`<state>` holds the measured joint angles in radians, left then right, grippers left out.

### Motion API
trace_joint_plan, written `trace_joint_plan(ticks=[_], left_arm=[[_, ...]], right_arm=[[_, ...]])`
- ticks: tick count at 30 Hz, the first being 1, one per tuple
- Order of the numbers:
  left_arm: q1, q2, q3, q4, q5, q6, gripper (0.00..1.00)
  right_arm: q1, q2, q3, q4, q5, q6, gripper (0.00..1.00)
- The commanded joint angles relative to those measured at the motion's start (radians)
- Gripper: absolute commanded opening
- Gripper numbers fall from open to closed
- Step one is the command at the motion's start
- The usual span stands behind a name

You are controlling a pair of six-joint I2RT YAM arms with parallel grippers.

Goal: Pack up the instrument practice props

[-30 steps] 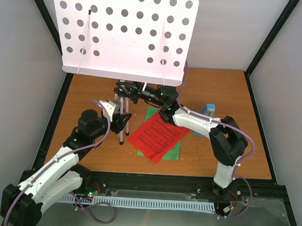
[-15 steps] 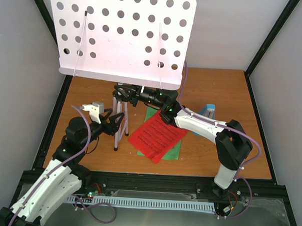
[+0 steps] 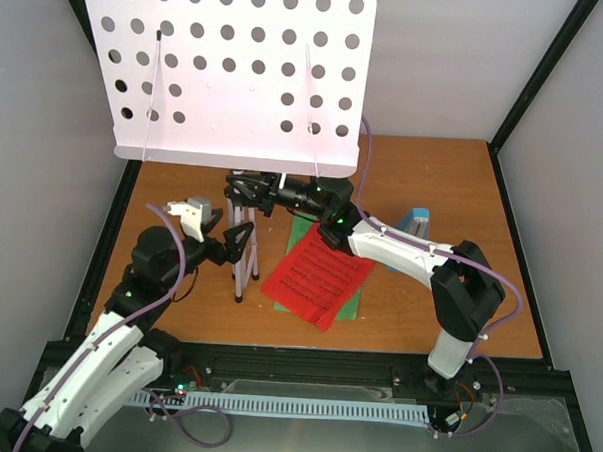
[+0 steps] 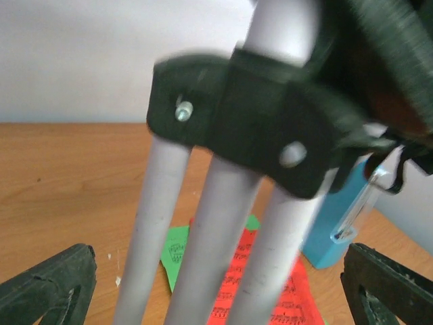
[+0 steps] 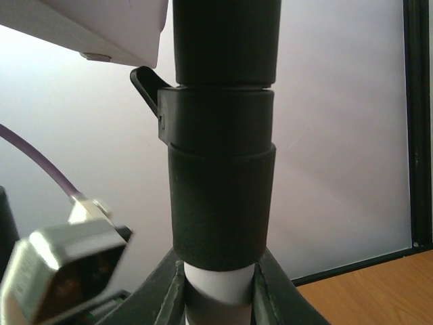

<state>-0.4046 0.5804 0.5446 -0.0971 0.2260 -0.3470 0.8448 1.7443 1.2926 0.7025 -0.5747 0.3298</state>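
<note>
The white hole-punched music stand towers at the back left on folded silver tripod legs. My right gripper is shut on the stand's pole just below its black collar, with the jaws pressed on both sides of the pole. My left gripper is open, its jaws wide on either side of the three legs without touching them. The red sheet lies on the green sheet right of the legs. The blue metronome stands further right.
Brown wooden table enclosed by grey walls and black frame posts. A black rail runs along the near edge. A purple cable loops from the right arm beside the stand.
The stand's plate has shifted left and down in view. My left gripper drew back to the left, opened, and now sits around the legs again. The right gripper kept hold of the pole.
</note>
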Motion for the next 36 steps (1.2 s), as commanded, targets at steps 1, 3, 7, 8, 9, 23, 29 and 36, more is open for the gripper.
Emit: trace_joint_plan(ticks=[1,3,7,8,9,23,29,36], left_arm=[[0.004,0.087,-0.036,0.111,-0.026,0.009,0.99],[0.004,0.129,-0.063,0.179,-0.022,0.014,1.0],[0.004,0.203,-0.115,0.326,0.049,0.04,0.99],[0.004,0.215,-0.12,0.351,0.058,0.045,0.97],[0.004,0.222,-0.127,0.369,0.061,0.049,0.95],[0.004,0.215,-0.179,0.387,0.041,0.038,0.4],[0.004,0.128,-0.091,0.234,0.015,0.04,0.2],[0.004,0.108,0.041,-0.003,0.144,-0.052,0.03]], right_arm=[[0.017,-0.074,0.01,0.091,-0.002,0.042,0.03],[0.017,-0.075,0.006,0.094,0.0,0.045,0.03],[0.017,-0.075,0.006,0.092,-0.002,0.049,0.03],[0.017,-0.077,0.004,0.093,0.001,0.049,0.03],[0.017,-0.079,0.005,0.09,0.006,0.049,0.03],[0.008,-0.052,0.067,0.02,0.133,0.054,0.03],[-0.023,-0.001,0.221,-0.129,0.188,0.094,0.03],[-0.059,0.091,0.282,-0.294,0.267,0.154,0.03]])
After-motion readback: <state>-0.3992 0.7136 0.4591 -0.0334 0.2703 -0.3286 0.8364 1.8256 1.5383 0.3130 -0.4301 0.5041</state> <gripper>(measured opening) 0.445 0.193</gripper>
